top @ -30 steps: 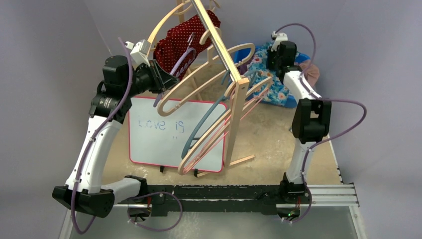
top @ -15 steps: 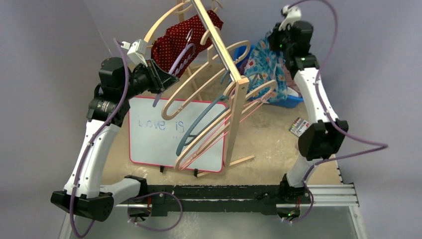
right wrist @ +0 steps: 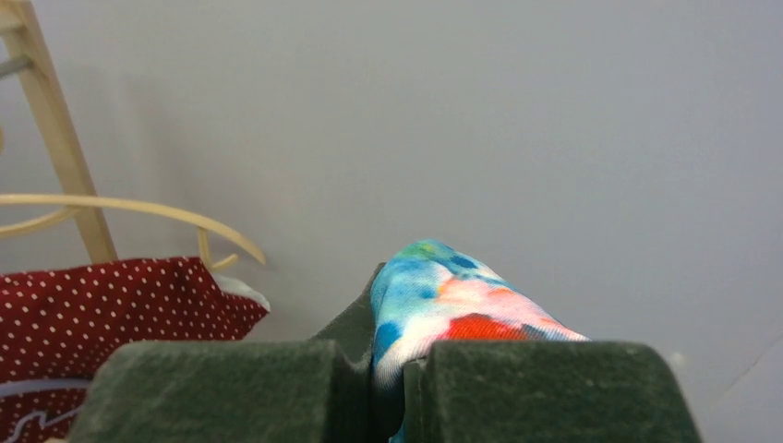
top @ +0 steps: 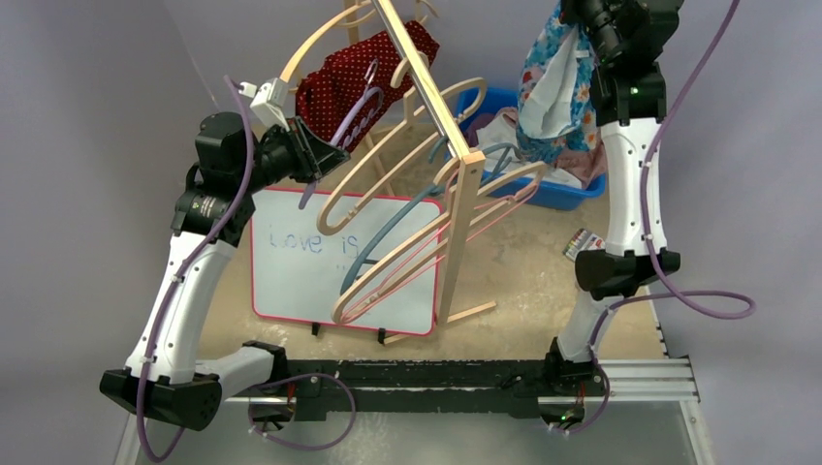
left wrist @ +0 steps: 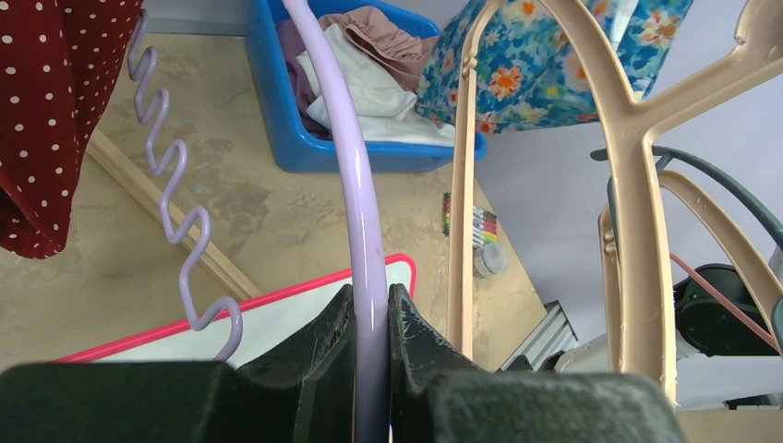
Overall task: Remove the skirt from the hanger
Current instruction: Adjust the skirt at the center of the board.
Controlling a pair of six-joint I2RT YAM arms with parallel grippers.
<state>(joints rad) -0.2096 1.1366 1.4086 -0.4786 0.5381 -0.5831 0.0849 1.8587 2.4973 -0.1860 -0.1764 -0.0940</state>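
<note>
skirt [top: 551, 87] (floral, white lining; taken here as the task's item): hung slack from r. gripper [right wrist: 392, 374], high at far right. its lower end was down near the clothes in the blue bin [top: 567, 197], apart from the rack [top: 426, 92]. r. jaws were shut on a pinch of its top edge, w/ fabric bulging out between the pads. l. gripper [left wrist: 370, 332] was clamped on the arm of a lilac hanger [left wrist: 358, 175], beside a red dotted cloth [top: 344, 82] draped at the rack top. no hanger was visible inside the skirt; whether one sat in it could not be told. handling (est.): light, thin, fully limp. it would likely drape and swing w/ any arm move and could snag on the beige hangers [top: 417, 165] nearby. not fragile, but a small pinch might slip if tugged. best hold (est.): waistband or top hem, where the cloth is doubled, w/ a deep bite. the lower hem would give less control.
</note>
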